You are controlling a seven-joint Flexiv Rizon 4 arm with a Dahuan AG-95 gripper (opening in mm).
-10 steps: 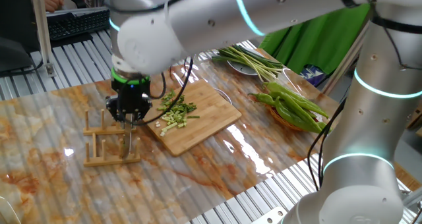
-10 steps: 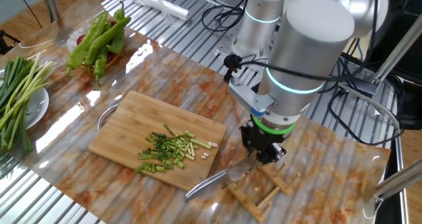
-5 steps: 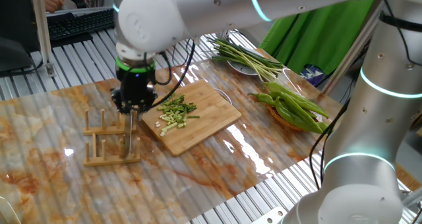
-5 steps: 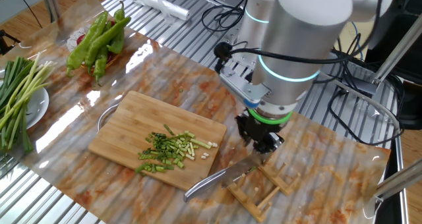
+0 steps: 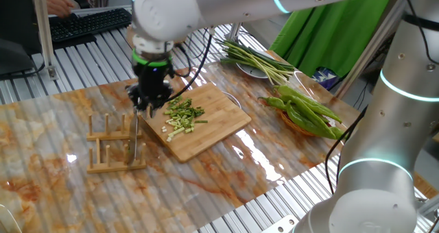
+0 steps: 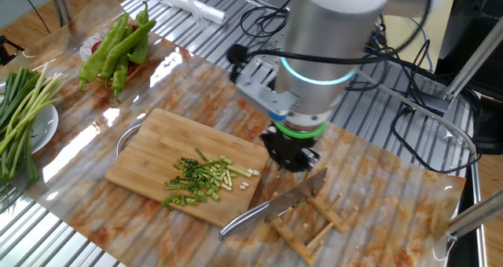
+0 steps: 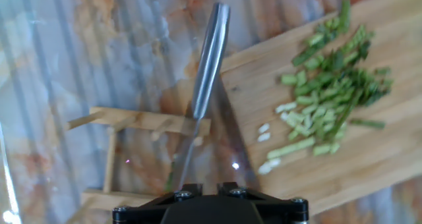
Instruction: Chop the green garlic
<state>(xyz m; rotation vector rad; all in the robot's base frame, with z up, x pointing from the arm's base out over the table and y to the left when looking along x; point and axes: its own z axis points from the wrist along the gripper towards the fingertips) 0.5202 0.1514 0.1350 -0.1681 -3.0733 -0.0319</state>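
The green garlic [image 5: 182,116] [image 6: 200,181] [image 7: 323,99] lies cut into a heap of short green and pale bits on the bamboo cutting board [image 5: 219,127] [image 6: 153,153] [image 7: 376,165]. The knife [image 6: 271,210] [image 7: 208,59] rests across the small wooden rack [image 5: 110,166] [image 6: 314,229] [image 7: 138,118] beside the board. My gripper [image 5: 149,104] [image 6: 289,161] [image 7: 206,188] hangs above the board's corner nearest the rack, clear of the knife. Its jaws stand close together with nothing between them. In the hand view only the finger bases show at the bottom edge.
A dish of glossy green peppers [image 5: 305,109] [image 6: 118,51] and a plate of long uncut stalks [image 5: 260,62] [image 6: 20,118] stand beyond the board. A rolled plastic bag [image 6: 192,6] lies at the table's edge. Cables hang behind the arm.
My gripper has risen from the rack and moved towards the board. The knife stays behind on the rack. The jaws have stayed about as close together as before.
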